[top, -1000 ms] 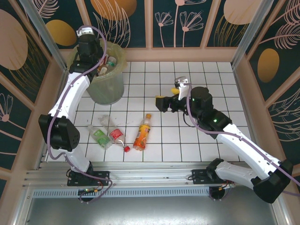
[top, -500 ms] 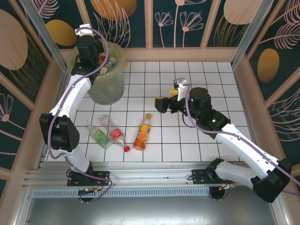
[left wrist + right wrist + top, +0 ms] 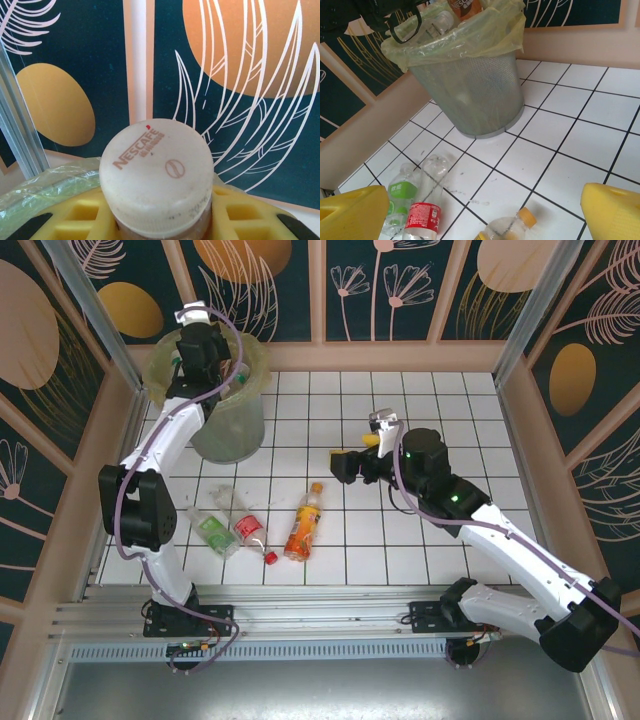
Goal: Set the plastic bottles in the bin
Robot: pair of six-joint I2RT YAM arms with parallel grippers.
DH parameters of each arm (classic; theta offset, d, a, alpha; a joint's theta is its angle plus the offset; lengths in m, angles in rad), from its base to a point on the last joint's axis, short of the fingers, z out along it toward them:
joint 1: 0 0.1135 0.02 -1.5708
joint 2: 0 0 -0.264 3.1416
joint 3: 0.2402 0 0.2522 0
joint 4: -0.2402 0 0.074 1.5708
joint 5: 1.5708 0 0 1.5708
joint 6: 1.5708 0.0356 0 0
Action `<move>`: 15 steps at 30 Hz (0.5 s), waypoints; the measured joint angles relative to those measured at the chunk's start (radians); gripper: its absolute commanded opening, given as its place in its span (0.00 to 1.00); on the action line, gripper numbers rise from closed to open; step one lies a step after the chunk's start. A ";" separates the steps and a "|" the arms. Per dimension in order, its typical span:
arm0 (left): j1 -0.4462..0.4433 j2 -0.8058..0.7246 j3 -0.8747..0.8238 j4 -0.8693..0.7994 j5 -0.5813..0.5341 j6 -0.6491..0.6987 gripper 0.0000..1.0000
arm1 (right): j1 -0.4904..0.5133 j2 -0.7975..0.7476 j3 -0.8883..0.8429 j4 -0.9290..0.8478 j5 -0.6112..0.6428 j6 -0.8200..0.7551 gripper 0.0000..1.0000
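My left gripper (image 3: 205,348) hangs over the bin (image 3: 232,430), shut on a brownish plastic bottle with a white cap (image 3: 156,172) that stands between my yellow fingers (image 3: 250,215). The bin's yellow-green bag (image 3: 45,185) lies just below. Several bottles (image 3: 442,20) lie inside the bin (image 3: 470,85). On the tiles lie a green-label bottle (image 3: 212,530), a red-label bottle (image 3: 247,527) and an orange bottle (image 3: 303,523). My right gripper (image 3: 345,462) hovers open above the tiles, right of the bin and beyond the orange bottle. From it I see the green (image 3: 400,197), red (image 3: 422,215) and orange-capped (image 3: 512,227) bottles below.
Patterned wall panels (image 3: 400,285) close in the tiled floor on three sides, and the bin stands in the far left corner against them. White tiles (image 3: 440,400) stretch right of the bin. A metal rail (image 3: 320,615) runs along the near edge.
My left arm has swung a little to the right, carrying the bottle further over the bin. The right arm has barely moved.
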 measured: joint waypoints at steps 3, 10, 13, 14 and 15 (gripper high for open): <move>0.000 -0.014 -0.048 0.030 0.003 0.000 0.38 | 0.000 0.002 0.000 0.005 -0.006 0.000 0.99; 0.000 -0.077 -0.150 0.077 0.021 -0.023 0.41 | 0.000 0.004 0.000 0.006 -0.006 0.000 0.99; -0.001 -0.118 -0.174 0.046 0.032 -0.043 0.50 | 0.000 0.003 0.000 0.006 -0.006 0.000 0.99; -0.001 -0.130 -0.176 0.026 0.036 -0.051 0.51 | 0.000 0.003 0.000 0.006 -0.006 0.000 0.99; -0.001 -0.140 -0.177 0.005 0.040 -0.058 0.53 | 0.000 0.003 0.000 0.006 -0.007 0.000 0.99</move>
